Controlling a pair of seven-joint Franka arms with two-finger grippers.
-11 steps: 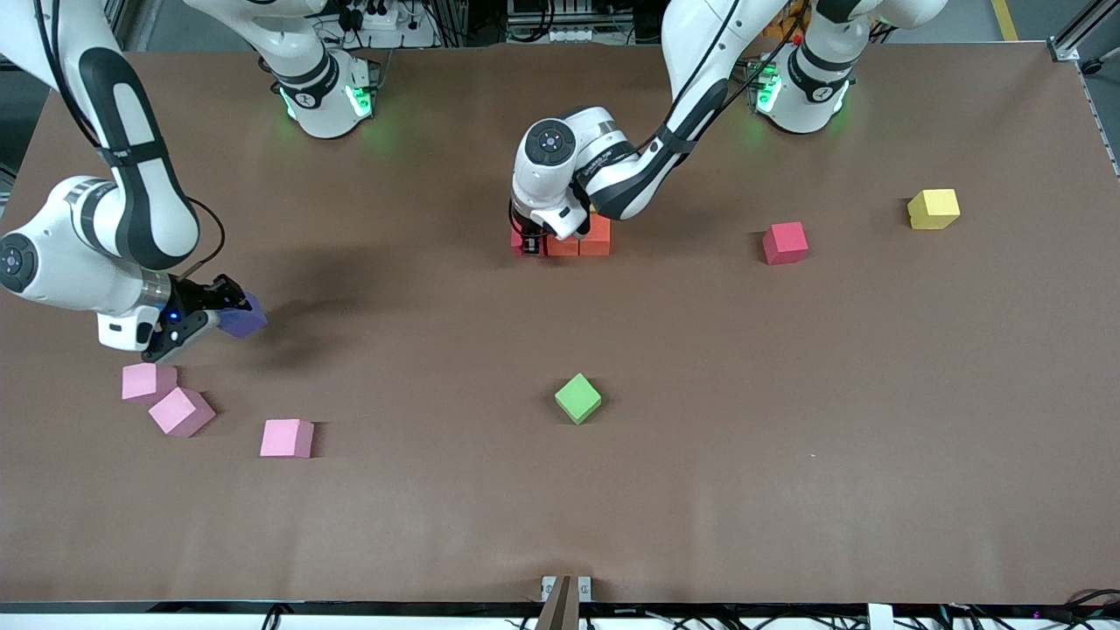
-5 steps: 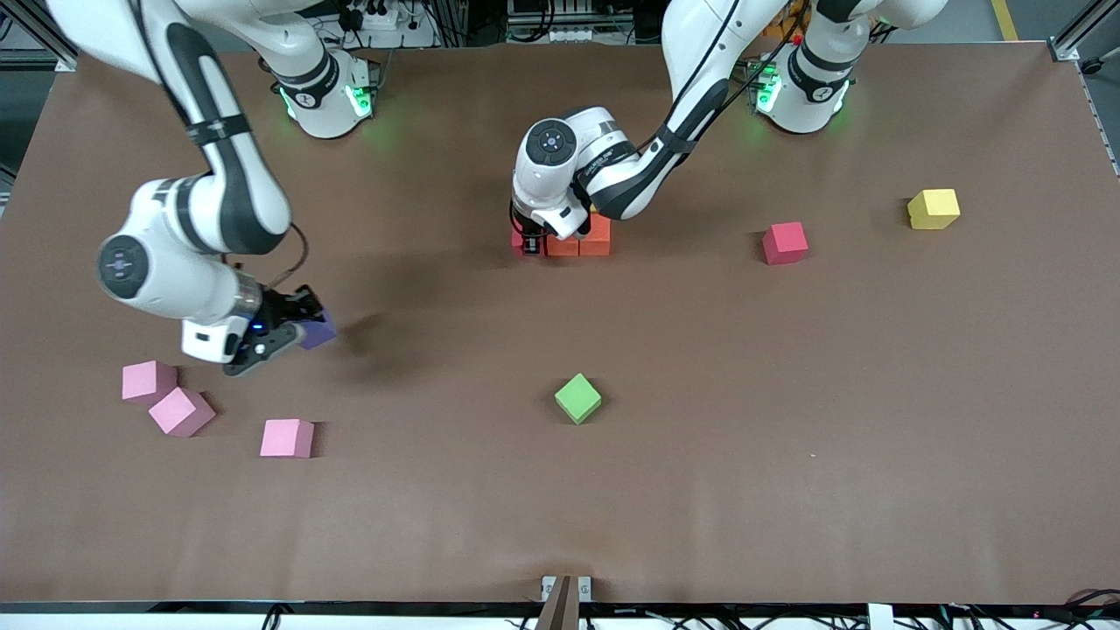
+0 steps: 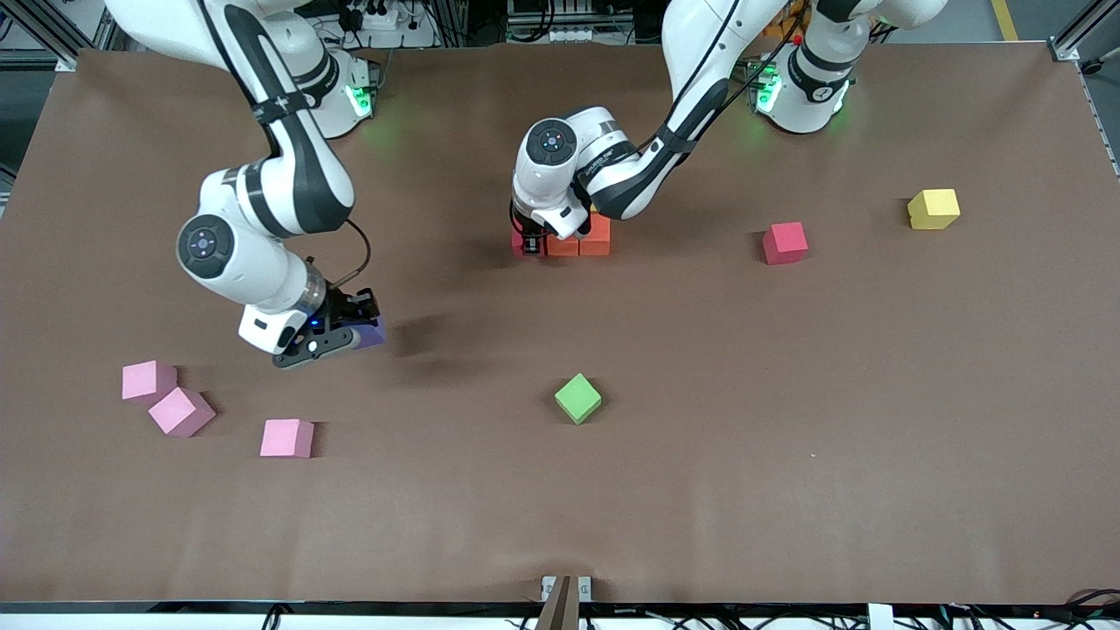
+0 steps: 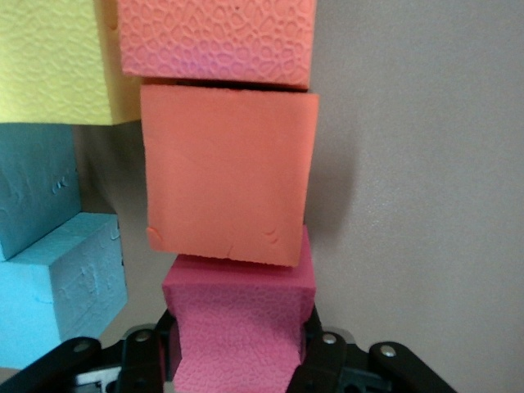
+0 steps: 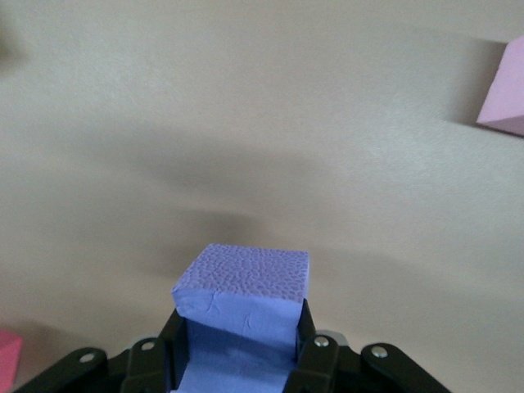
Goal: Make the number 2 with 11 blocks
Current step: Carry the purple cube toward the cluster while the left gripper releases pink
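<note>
Purple foam in my right gripper [image 3: 343, 331], red foam in my left gripper [image 3: 530, 242].
Three pink blocks [image 3: 149, 380] lie toward my right arm's end of the table [image 3: 787, 455]; my right gripper is clamped on the purple block [image 5: 242, 304], up over bare table. Mid-table, my left gripper pinches a red block [image 4: 239, 327] touching an orange block [image 4: 228, 172], beside yellow [image 4: 53, 57] and blue [image 4: 57, 278] ones. The green block [image 3: 577, 398] sits nearer the camera; another red one [image 3: 785, 242] and a yellow one [image 3: 934, 209] lie toward my left arm's end.
</note>
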